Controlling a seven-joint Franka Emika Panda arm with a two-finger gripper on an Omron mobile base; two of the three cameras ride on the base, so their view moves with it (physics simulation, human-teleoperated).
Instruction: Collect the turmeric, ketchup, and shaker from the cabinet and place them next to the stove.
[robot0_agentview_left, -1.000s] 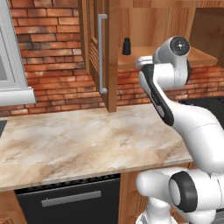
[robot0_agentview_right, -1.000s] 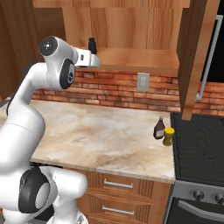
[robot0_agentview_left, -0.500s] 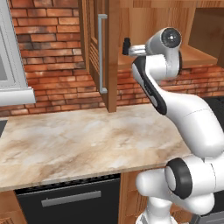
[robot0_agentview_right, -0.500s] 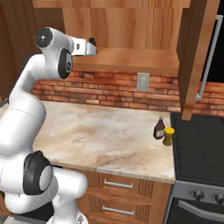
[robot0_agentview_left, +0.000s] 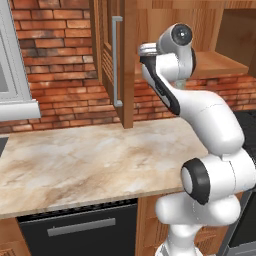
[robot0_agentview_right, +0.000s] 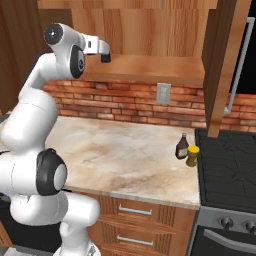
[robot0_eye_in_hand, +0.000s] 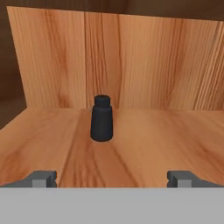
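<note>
The black shaker (robot0_eye_in_hand: 101, 119) stands upright on the cabinet's wood shelf (robot0_eye_in_hand: 144, 148), close to the back wall. My gripper (robot0_eye_in_hand: 112, 178) is open, level with the shelf at its front edge. The shaker is straight ahead, a little left of centre between the wide-spread fingertips and well beyond them. In the right base view the gripper (robot0_agentview_right: 105, 55) is up at the left end of the cabinet shelf (robot0_agentview_right: 160, 67). The maroon ketchup (robot0_agentview_right: 182, 146) and the yellow turmeric (robot0_agentview_right: 192, 156) stand together on the counter by the stove (robot0_agentview_right: 230, 170).
The slatted cabinet door (robot0_agentview_left: 106, 55) with its grey handle (robot0_agentview_left: 116, 60) hangs open left of my hand. A second open door (robot0_agentview_right: 220, 65) hangs above the stove's left edge. The marbled counter (robot0_agentview_left: 85, 160) stretches below, with a black dishwasher front (robot0_agentview_left: 80, 230) under it.
My hand has risen and reached in from below the shelf edge to shelf level, facing the shaker. The jaws have stayed open. Ketchup and turmeric have not moved.
</note>
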